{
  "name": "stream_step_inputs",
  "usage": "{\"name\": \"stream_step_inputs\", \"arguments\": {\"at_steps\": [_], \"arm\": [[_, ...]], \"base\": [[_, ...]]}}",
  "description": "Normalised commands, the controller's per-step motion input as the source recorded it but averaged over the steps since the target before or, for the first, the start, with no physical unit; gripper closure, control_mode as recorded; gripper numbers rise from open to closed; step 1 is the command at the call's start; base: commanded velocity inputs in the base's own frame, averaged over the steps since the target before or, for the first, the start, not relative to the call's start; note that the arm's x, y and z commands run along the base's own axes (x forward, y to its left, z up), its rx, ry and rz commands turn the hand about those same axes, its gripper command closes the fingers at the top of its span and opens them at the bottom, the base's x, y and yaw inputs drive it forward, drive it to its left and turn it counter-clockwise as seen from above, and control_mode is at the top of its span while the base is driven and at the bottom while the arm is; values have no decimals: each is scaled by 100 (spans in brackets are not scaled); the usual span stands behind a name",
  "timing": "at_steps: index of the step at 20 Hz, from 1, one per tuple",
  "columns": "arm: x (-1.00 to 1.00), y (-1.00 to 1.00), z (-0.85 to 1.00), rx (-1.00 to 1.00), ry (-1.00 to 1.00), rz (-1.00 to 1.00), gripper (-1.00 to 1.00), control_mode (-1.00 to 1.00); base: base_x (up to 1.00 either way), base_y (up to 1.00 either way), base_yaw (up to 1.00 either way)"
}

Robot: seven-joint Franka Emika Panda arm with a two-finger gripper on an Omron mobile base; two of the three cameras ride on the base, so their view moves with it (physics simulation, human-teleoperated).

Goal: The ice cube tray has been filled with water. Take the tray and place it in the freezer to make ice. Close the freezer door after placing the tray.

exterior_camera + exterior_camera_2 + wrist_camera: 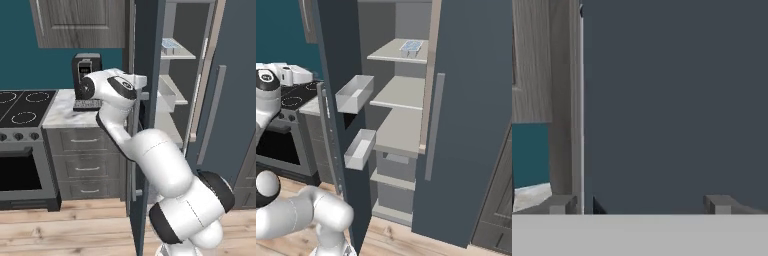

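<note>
Slate-blue door (672, 100) fills my sight, my jaws spread wide and empty right against its outer face. Beyond that door, the tray (411, 47) sits on the freezer's (401, 135) top shelf. If I push off-centre, I'd likely slip past the door's edge.

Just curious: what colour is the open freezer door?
Dark slate blue; the freezer door shows best in the right base view.

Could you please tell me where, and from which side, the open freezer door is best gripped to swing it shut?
Grip the long vertical handle on the outer face of the freezer door, coming from the stove side. The handle is a narrow upright bar, so the open end effector, which faces that panel, can probably straddle it sideways.
</note>
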Motion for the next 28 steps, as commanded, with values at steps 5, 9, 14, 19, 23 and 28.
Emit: {"name": "stream_step_inputs", "arguments": {"at_steps": [5,9,14,19,23,28], "arm": [[44,-54,0,-2,-1,-22,-100,-100],[13,-57,3,-4,-7,-23,-100,-100],[0,-78,5,-6,-14,-20,-100,-100],[-1,-100,4,-5,-19,-12,-100,-100],[0,-100,19,0,-16,-2,-100,-100],[20,-100,32,1,-8,3,-100,-100]], "base": [[0,0,0],[0,0,0],[0,0,0],[0,0,0],[0,0,0],[0,0,0]]}}
